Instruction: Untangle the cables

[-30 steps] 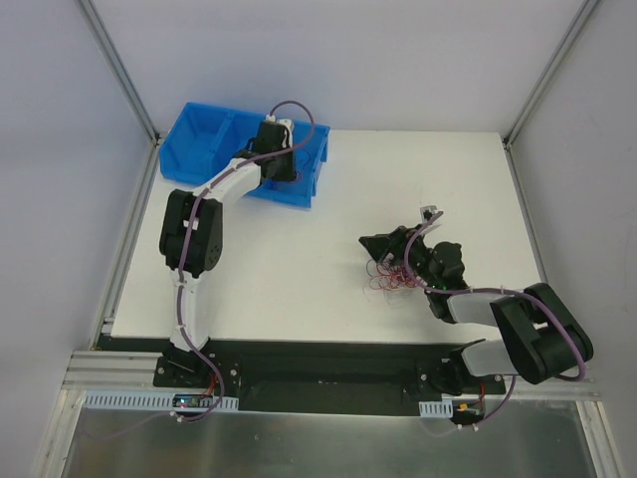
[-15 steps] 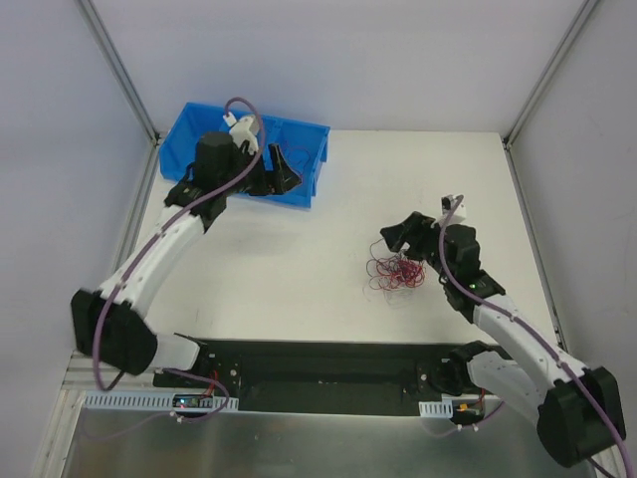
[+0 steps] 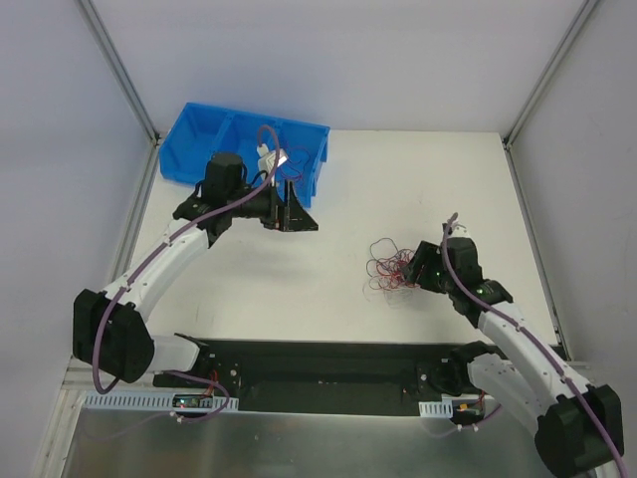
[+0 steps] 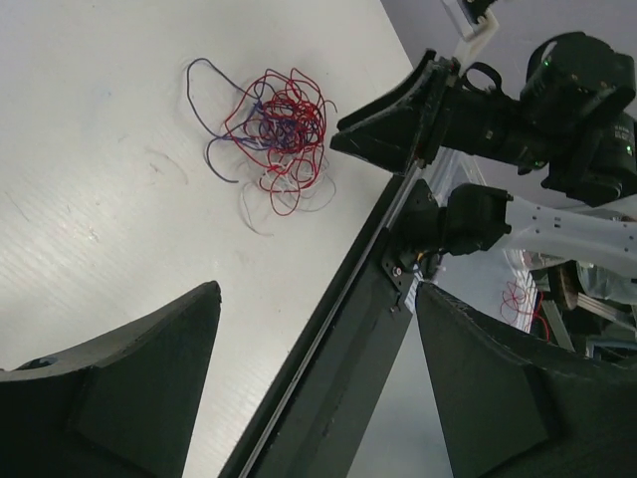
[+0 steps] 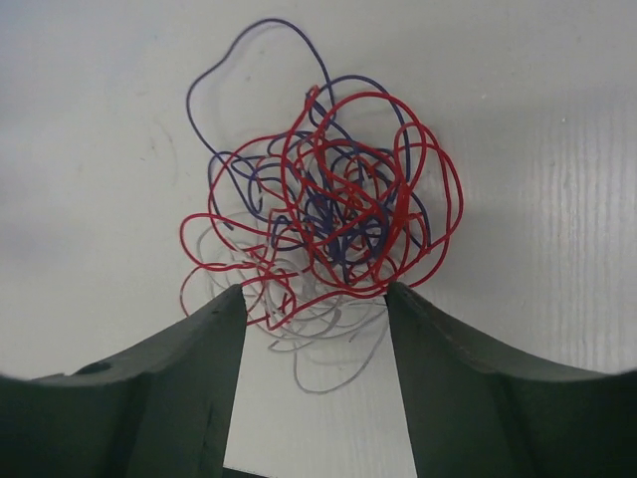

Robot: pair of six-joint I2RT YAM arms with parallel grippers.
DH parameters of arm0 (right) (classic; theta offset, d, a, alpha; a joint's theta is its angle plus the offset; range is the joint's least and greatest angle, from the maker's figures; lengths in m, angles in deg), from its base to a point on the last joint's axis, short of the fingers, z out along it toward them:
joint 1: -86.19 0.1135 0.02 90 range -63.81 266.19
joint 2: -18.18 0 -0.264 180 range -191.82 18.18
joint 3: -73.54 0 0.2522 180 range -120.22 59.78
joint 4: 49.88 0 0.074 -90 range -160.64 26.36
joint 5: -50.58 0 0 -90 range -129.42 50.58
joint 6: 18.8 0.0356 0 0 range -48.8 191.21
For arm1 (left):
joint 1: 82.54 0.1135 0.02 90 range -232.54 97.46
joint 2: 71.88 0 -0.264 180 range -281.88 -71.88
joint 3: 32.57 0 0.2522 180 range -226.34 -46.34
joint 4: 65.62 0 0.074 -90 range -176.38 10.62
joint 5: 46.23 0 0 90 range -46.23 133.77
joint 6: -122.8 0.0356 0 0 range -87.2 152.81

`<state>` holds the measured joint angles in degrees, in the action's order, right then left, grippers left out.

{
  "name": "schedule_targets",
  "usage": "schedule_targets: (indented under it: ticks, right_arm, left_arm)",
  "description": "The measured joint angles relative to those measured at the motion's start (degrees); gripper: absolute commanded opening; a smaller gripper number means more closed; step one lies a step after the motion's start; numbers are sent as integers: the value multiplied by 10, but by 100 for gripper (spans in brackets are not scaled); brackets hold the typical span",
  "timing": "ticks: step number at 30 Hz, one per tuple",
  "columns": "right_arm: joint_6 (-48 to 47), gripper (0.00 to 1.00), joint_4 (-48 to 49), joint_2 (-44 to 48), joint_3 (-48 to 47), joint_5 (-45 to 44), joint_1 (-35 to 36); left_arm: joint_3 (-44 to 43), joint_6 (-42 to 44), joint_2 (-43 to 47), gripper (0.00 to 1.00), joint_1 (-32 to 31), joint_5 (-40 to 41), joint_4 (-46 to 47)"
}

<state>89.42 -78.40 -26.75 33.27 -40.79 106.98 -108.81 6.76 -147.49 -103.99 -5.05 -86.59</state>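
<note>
The cables (image 3: 392, 267) are a small tangle of red, dark purple and white curly wires lying on the white table right of centre. My right gripper (image 3: 420, 263) is low at the tangle's right side. In the right wrist view the cables (image 5: 328, 214) fill the middle, and the right gripper (image 5: 314, 292) stands open with the tangle's near white loops between its fingertips. My left gripper (image 3: 305, 213) hangs open in front of the blue bin, far left of the tangle. It (image 4: 318, 291) holds nothing and looks across at the cables (image 4: 271, 134).
A blue bin (image 3: 199, 139) with dividers stands at the back left corner. A black rail (image 3: 318, 360) runs along the table's near edge. Slanted metal frame posts (image 3: 119, 70) rise at both back corners.
My left arm swung out of the bin toward the table's middle and its gripper opened. My right gripper came down onto the tangle's edge, its jaws a little narrower.
</note>
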Motion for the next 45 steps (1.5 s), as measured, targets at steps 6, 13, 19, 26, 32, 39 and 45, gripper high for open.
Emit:
schedule_targets:
  ticks: [6, 13, 19, 26, 32, 39, 45]
  right_arm:
    - [-44, 37, -4, -91, -16, 33, -3]
    - [-79, 39, 0, -101, -33, 31, -3]
    - [-96, 34, 10, -121, -48, 37, -3]
    - [-102, 31, 29, -152, -51, 40, -3]
    - [-120, 1, 38, -176, -55, 46, -3]
    - [-131, 0, -50, -109, -117, 40, -3]
    - [-147, 0, -157, -28, -342, 36, -3]
  left_arm:
    - [14, 22, 27, 78, -8, -4, -23]
    - [14, 31, 59, 77, -19, -7, -22]
    - [14, 31, 58, 76, -19, -7, -26]
    - [14, 31, 54, 81, -19, -7, -27]
    - [14, 32, 54, 82, -19, -6, -28]
    - [14, 36, 54, 82, -19, -3, -28]
    - [14, 36, 54, 82, -19, -2, -28]
